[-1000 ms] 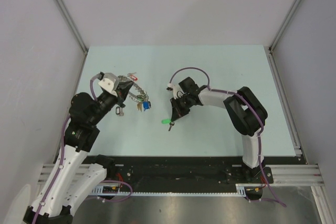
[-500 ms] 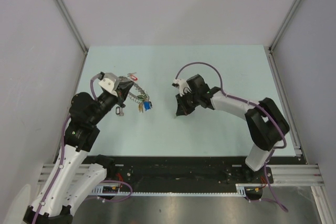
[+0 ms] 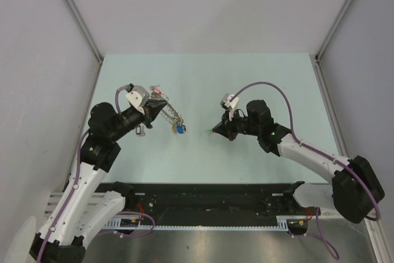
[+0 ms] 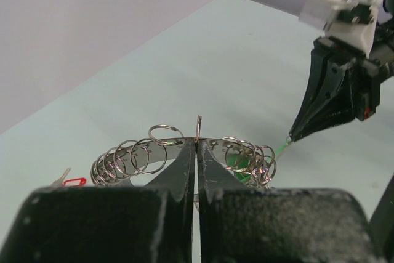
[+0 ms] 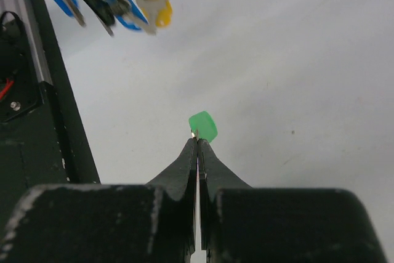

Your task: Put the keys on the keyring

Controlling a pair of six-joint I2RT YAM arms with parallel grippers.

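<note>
item: keyring (image 4: pixel 143 152), my left gripper (image 4: pixel 197 143) is clamping shut on its hoop

item: green-tagged key (image 5: pixel 203 127), my right gripper (image 5: pixel 197 140) is pinching it tight at the very tips, just right of the keyring, not touching

risk, i am judging: so thin a pinch is inviting the key to twist or drop on meeting the keyring

writing: none readable

My left gripper (image 4: pixel 197 145) pinches the silvery keyring (image 4: pixel 132 155) off the table, small split rings strung along it, with blue and yellow tagged keys (image 5: pixel 132 4) dangling. My right gripper (image 5: pixel 197 143) clamps the green-tagged key (image 5: pixel 203 126), near the hoop but apart.
</note>
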